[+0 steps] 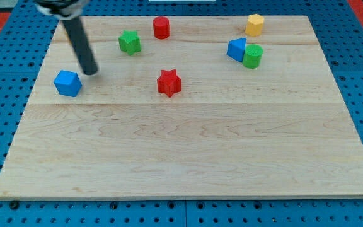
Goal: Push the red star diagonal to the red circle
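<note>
The red star (168, 82) lies on the wooden board (188, 151), a little above its middle. The red circle, a short cylinder (161, 27), stands near the top edge, almost straight above the star. My tip (91, 70) is at the view's left, well to the left of the star, just up and right of a blue cube-like block (67, 83). The dark rod rises from the tip toward the top left.
A green star (130, 42) lies left of the red circle. A blue triangular block (236, 48) touches a green cylinder (253, 56) at the right. A yellow hexagonal block (254, 24) sits near the top right corner. Blue pegboard surrounds the board.
</note>
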`<control>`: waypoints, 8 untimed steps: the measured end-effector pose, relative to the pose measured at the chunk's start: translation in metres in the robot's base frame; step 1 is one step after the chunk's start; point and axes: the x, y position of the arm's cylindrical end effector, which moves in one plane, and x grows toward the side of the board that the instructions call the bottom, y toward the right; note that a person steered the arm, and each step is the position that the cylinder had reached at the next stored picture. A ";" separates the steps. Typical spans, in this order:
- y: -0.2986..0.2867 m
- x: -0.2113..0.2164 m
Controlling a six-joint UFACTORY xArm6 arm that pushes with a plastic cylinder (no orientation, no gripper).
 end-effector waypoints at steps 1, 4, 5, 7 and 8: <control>0.077 0.000; 0.114 0.033; 0.103 0.031; 0.120 0.086; 0.120 0.088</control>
